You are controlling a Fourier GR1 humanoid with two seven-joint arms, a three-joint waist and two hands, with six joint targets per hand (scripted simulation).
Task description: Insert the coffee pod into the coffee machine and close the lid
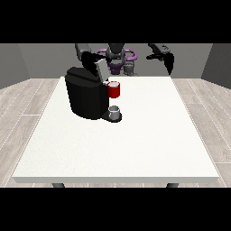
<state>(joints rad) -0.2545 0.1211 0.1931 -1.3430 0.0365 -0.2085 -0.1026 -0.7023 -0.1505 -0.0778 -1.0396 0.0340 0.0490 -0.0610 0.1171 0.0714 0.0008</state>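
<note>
Two hands show at the far side of the white table (135,149). The hand at the view's right (168,61) hangs raised off the table's far edge, fingers straight and pointing down. The hand at the view's left (90,57) sits above the black coffee machine (85,97); I cannot tell how its fingers lie. A red pod holder (114,90) sticks out from the machine's front above a small grey cup (115,112) on the base. The coffee pod itself cannot be made out.

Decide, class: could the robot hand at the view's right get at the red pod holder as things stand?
Probably yes. That robot hand hangs raised beyond the table's far edge, and bare white table lies between it and the red pod holder; the coffee machine stands on the holder's other side.
</note>
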